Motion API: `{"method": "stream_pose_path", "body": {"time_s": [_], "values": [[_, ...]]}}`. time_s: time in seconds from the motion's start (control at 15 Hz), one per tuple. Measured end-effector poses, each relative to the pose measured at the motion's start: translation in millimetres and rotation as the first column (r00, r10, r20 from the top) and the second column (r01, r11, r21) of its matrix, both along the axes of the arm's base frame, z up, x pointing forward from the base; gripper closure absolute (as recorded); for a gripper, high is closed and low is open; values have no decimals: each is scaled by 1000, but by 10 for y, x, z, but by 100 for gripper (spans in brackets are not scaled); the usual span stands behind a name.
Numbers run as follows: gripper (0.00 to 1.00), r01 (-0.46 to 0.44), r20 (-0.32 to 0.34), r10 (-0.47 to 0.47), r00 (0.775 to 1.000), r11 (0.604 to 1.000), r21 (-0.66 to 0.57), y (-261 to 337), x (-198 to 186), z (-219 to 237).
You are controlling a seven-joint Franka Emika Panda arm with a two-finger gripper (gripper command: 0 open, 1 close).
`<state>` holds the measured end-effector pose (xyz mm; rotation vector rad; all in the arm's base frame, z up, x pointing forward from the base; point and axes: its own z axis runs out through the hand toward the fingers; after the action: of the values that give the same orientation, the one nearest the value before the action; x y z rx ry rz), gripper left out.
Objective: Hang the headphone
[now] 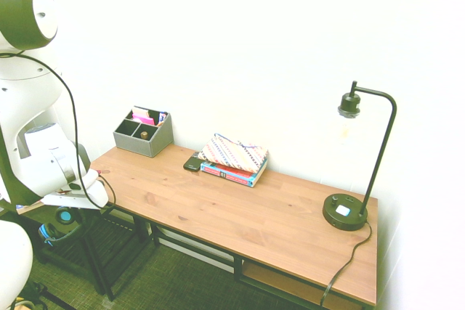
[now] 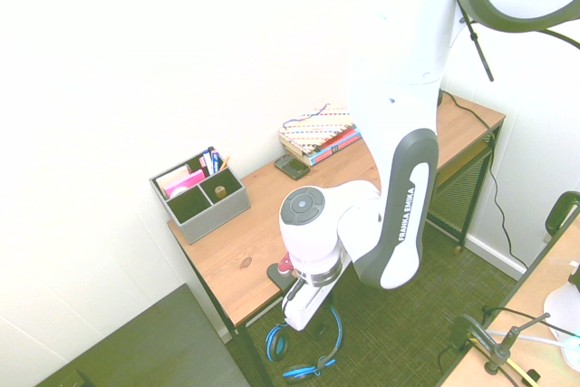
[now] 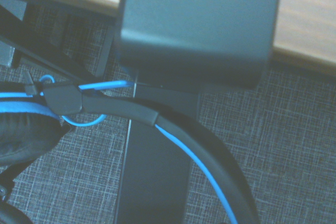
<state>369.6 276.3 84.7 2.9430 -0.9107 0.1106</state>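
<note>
The bench [image 2: 237, 258] edge and its black clamp hook [image 3: 194, 24] crowd the headphone [image 2: 308, 351]; carpeted floor [image 2: 399, 333] beside it lies open.

1. The headphone [image 2: 308, 351] has a black headband with bright blue trim and blue ear cups.
2. The desk [image 1: 240, 212] is warm brown wood grain on a black frame.
3. The organiser box [image 1: 143, 134] is grey, with something pink inside.
4. The pouch [image 1: 234, 152] is white with multicoloured zigzag stripes.
5. The lamp [image 1: 356, 165] is black.
6. The carpet [image 3: 283, 145] is grey with a fine crosshatch weave.
</note>
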Motion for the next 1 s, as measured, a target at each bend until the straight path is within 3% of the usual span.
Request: {"method": "stream_pose_path", "body": {"time_s": [0.67,1.0], "values": [[0,17,14,-17,1000,1000,5,-48,65,26],[0,10,30,-11,999,999,42,-90,62,678]]}}
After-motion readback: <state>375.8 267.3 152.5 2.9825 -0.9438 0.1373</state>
